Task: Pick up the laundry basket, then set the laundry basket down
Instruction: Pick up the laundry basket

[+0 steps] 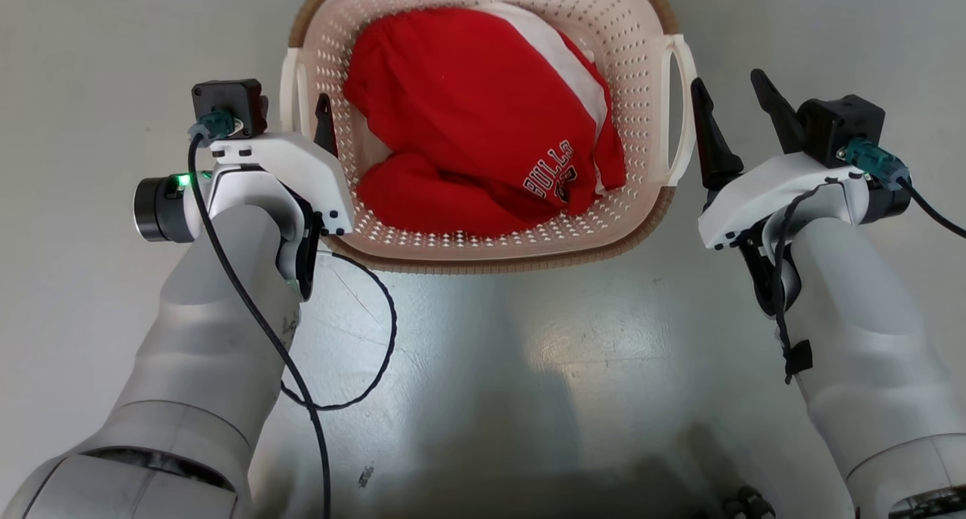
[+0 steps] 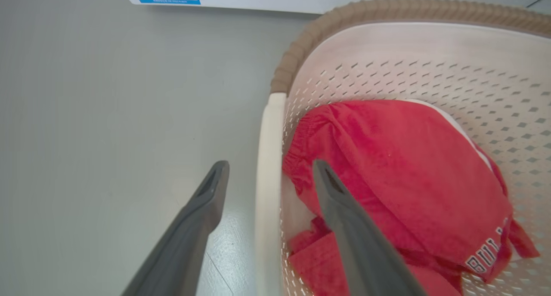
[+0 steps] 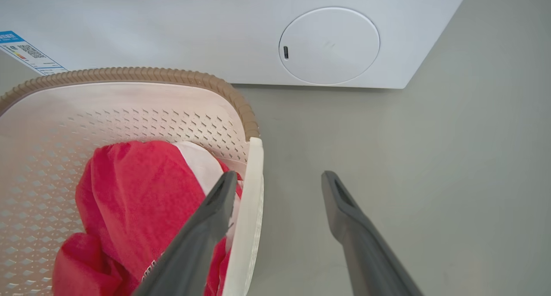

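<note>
Over glossy grey floor [image 1: 528, 338], left gripper [image 2: 271, 164] parted astride the left handle [image 2: 264, 227] of the laundry basket [image 1: 483, 249]; right gripper [image 1: 727, 81] parted too, seemingly just outside the right handle [image 1: 683, 112]. Basket set on that floor, holding a red garment [image 1: 468, 112]; beyond, a white washing machine [image 3: 172, 29].

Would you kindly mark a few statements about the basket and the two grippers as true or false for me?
1. The laundry basket holds a red garment. True.
2. The left gripper is shut. False: its fingers stand apart, one on each side of the basket's left handle.
3. The right gripper is open. True.
4. The garment carries blue print. False: its lettering is white.
5. A white appliance stands beyond the basket. True.
</note>
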Controlling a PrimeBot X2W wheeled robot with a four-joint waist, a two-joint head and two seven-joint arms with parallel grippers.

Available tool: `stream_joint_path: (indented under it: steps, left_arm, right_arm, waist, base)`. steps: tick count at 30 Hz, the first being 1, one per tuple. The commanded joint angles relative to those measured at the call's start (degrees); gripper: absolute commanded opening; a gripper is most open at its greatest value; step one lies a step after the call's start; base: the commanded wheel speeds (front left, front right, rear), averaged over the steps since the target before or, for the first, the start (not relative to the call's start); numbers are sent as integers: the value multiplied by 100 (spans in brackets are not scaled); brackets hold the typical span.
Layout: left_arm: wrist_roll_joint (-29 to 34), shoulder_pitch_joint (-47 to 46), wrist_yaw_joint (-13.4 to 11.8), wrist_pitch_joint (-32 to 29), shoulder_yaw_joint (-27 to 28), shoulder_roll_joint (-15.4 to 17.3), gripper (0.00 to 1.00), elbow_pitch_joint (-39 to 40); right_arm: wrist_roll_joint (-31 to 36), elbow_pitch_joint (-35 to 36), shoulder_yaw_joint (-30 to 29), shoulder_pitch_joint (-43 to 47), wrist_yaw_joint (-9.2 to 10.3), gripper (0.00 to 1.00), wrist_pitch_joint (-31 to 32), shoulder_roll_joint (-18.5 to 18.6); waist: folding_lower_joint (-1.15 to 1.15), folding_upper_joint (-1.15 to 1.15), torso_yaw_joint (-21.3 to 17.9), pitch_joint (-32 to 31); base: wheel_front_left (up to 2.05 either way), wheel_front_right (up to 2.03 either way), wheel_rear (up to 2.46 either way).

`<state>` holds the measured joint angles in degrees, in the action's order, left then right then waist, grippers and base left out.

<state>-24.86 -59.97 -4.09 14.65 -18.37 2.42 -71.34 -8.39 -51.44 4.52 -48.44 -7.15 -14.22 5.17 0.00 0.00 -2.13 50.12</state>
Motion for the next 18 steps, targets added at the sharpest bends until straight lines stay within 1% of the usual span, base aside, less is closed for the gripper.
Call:
stream_joint_path:
  steps: [1, 5, 14, 18]
  left_arm:
    - [-6, -16, -72, 35, 107, 181, 100, 6]
    - [-9, -99, -83, 35, 102, 198, 100, -35]
    - [14, -244, -84, 35, 0, 175, 100, -145]
    - [21, -305, -82, 21, -57, 162, 100, -179]
  right_arm:
    - [-62, 70, 130, 106, -34, 100, -78, -98]
    - [-133, -12, 208, 44, -34, 100, -78, -126]
    - [-394, -436, 481, -163, -34, 100, -78, -194]
    - [-715, -666, 599, -288, -34, 100, -78, -213]
  waist:
    - [0, 0, -10, 100]
    - [0, 0, -6, 226]
    - [0, 0, 24, 366]
    - [0, 0, 40, 420]
  base:
    - [0, 0, 0]
    - [0, 0, 0]
    - [0, 0, 0]
    - [0, 0, 0]
